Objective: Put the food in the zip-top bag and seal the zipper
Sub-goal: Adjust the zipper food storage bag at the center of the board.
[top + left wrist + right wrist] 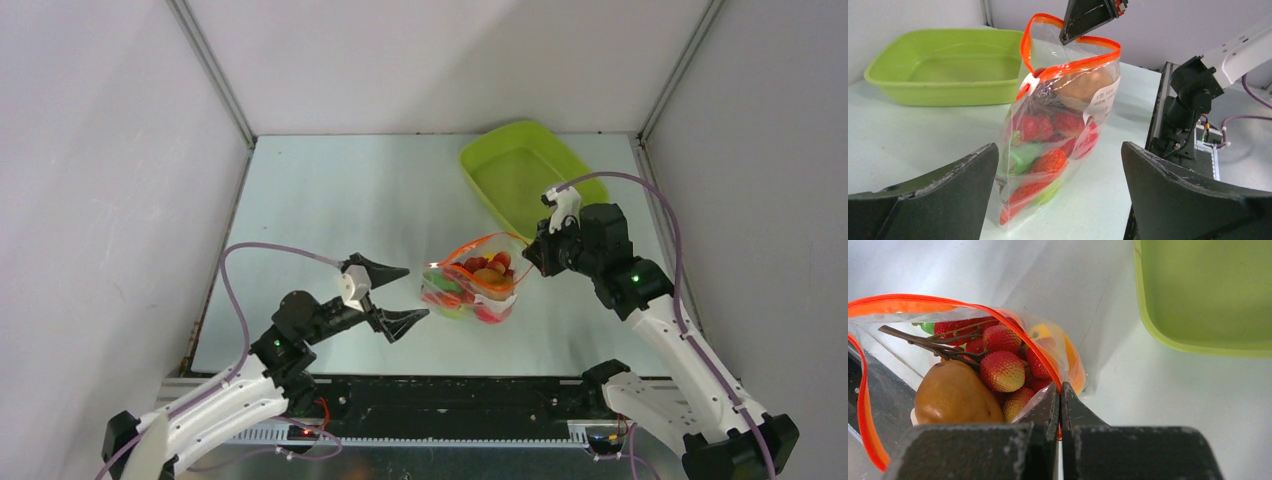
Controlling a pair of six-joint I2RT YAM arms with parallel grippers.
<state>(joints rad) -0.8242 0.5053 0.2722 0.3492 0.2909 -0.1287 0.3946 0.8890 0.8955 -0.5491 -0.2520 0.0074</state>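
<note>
Overhead, left arm: lies low over the pale table (330, 200), forearm near level, left gripper (415, 292) pointing right toward the middle.
Overhead, left jaws: spread wide, touching nothing.
Overhead, right arm: comes in from the right with the elbow bent, right gripper (530, 258) tipped down at the bag's right upper corner.
Overhead, bag (470, 290): stands upright mid-table, just right of the left fingertips and apart from them; the lime-green tray (525, 175) sits beyond it.
Left wrist, jaws: two black, scuffed wedge-shaped fingers (948, 192) at either edge, the bag framed in the gap between them but further off, untouched.
Left wrist, bag: clear, crinkled, glossy plastic; orange strip (1083, 62) looped open along the mouth, small white slider (1031, 83) at its left end.
Left wrist, toy food (1043, 127): bumpy red berries, green pieces and a smooth brown-orange fruit packed inside.
Right wrist, jaws: pressed together, pinching the orange strip and the plastic at the bag's corner.
Right wrist, contents: pear-shaped brown fruit and pebbled red berries on a thin brown stem, just left of the pinch.
</note>
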